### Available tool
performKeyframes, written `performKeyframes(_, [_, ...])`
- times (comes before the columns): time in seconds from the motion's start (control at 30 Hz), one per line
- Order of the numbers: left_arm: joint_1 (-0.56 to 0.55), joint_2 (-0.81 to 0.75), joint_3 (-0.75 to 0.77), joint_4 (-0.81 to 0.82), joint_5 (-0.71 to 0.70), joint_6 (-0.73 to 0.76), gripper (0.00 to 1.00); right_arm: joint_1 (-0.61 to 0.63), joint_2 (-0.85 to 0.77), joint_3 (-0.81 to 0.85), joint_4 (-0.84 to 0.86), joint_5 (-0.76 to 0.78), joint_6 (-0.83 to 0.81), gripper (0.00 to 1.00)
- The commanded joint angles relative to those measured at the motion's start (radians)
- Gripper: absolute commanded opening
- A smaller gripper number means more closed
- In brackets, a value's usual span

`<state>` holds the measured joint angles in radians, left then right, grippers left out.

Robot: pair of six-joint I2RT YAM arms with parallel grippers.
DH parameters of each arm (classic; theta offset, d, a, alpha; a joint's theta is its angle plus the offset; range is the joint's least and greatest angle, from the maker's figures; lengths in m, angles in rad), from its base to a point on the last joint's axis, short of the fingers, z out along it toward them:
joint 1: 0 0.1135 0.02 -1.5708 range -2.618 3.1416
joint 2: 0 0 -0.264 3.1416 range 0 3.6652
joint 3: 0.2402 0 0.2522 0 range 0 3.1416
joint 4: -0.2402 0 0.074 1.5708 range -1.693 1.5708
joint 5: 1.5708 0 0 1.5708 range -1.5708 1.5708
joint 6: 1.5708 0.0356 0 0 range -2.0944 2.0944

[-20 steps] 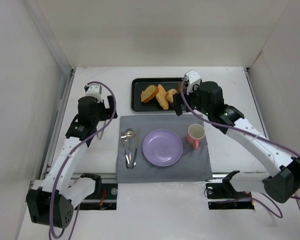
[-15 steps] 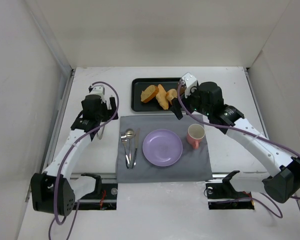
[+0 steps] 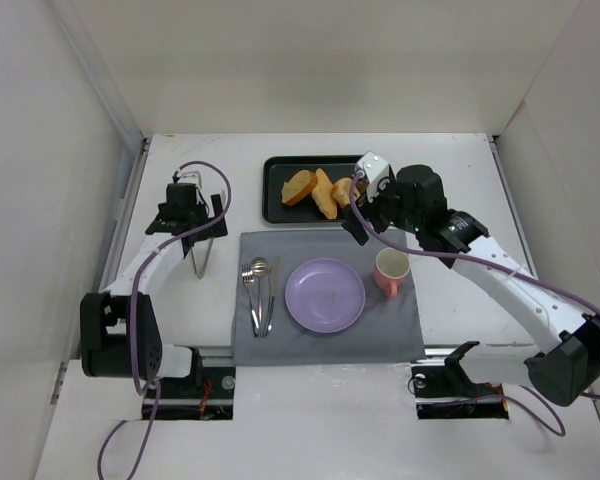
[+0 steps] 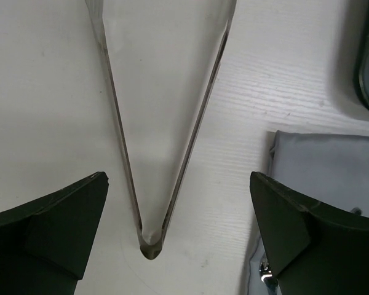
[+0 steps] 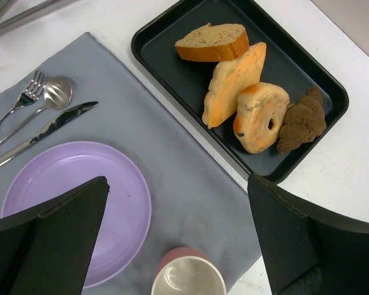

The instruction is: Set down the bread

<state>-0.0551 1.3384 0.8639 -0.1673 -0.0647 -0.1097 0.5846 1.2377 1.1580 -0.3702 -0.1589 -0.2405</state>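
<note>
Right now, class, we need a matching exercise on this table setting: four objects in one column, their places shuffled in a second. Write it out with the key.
Objects
1. bread
2. purple plate
3. pink cup
4. tongs

Places
A. off the grey mat, to its left
B. right side of the mat
C. in the black tray
D. middle of the mat

Pairs: 1-C, 2-D, 3-B, 4-A

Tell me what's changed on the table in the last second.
The left arm lowered toward the table; its open left end effector stayed about over the tongs. The right end effector eased slightly left and nearer, open. Nothing was grasped or released. The bread, tray, purple plate, mug and cutlery stayed put.
</note>
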Motion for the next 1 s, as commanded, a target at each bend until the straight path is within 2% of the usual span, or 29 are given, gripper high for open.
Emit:
performKeyframes(0.0, [0.001, 0.053, 0.049, -0.014, -0.053, 0.024, 1.00, 0.009, -0.033, 0.039, 0.007, -0.022, -0.013, 1.00])
performKeyframes(0.4, [0.001, 0.193, 0.081, -0.044, -0.115, 0.024, 0.93, 0.009, -0.072, 0.039, 0.007, -0.022, -0.013, 1.00])
performKeyframes(0.97, [0.043, 0.285, 0.099, -0.044, -0.044, 0.042, 0.83, 0.009, -0.072, 0.039, 0.007, -0.022, -0.013, 1.00])
